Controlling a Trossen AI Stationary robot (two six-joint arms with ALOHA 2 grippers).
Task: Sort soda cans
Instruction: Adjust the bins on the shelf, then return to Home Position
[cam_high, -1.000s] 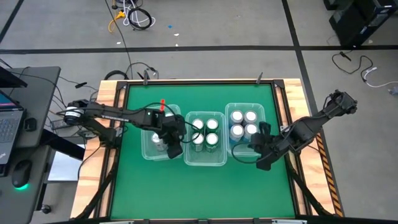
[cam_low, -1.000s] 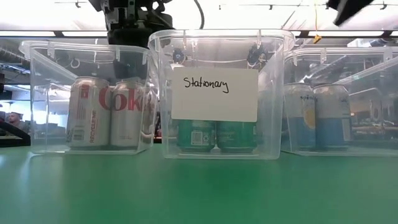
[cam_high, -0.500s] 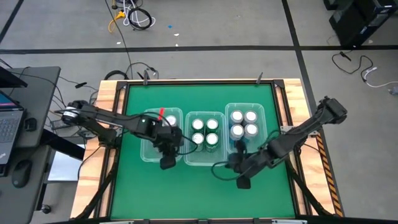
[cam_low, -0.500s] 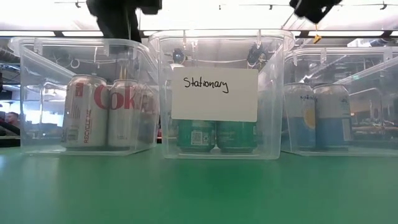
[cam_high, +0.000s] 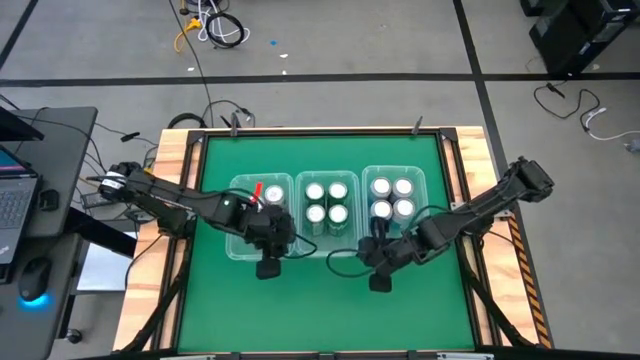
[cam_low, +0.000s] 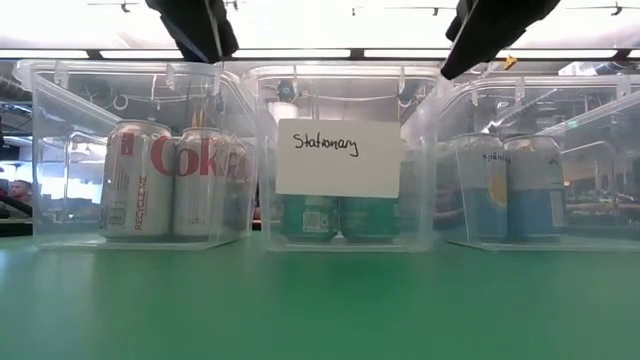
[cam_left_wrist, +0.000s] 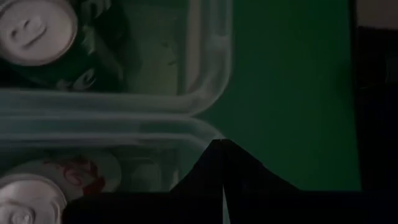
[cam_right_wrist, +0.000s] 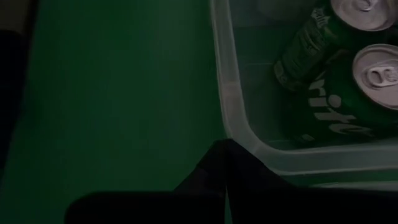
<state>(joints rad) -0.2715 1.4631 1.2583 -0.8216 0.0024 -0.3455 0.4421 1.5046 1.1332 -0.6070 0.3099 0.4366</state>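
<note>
Three clear bins stand in a row. The left bin (cam_high: 240, 240) holds silver Coke cans (cam_low: 165, 180). The middle bin (cam_high: 303, 232), labelled "Stationary", holds green cans (cam_high: 327, 203). The right bin (cam_high: 420, 185) holds blue cans (cam_low: 510, 185). All cans stand upright on the bin floors. My left gripper (cam_left_wrist: 221, 146) is shut at the left bin's near right corner (cam_left_wrist: 208, 130), beside the middle bin. My right gripper (cam_right_wrist: 227, 144) is shut at the middle bin's near right corner. My left gripper points its shut fingertips slanting down from the table's left at the left bin's near right corner rim (cam_left_wrist: 199, 124). I cannot tell whether they touch it. My right gripper has its shut fingertips against the middle bin's near right corner rim (cam_right_wrist: 239, 138). They slant down from the table's right and near side, and the bin sits flat on the table.
Bare green table (cam_high: 320, 310) lies between the bins and the near edge. Wooden rails (cam_high: 175, 250) border the table. A desk with a laptop (cam_high: 15, 200) stands beyond the left side, and cables lie on the floor behind the table.
My right gripper has swung toward the table's left and sunk to the middle bin's near right corner. My left gripper has drawn back from over the left bin toward the near edge and rolled. The middle bin has slid toward the far edge.
</note>
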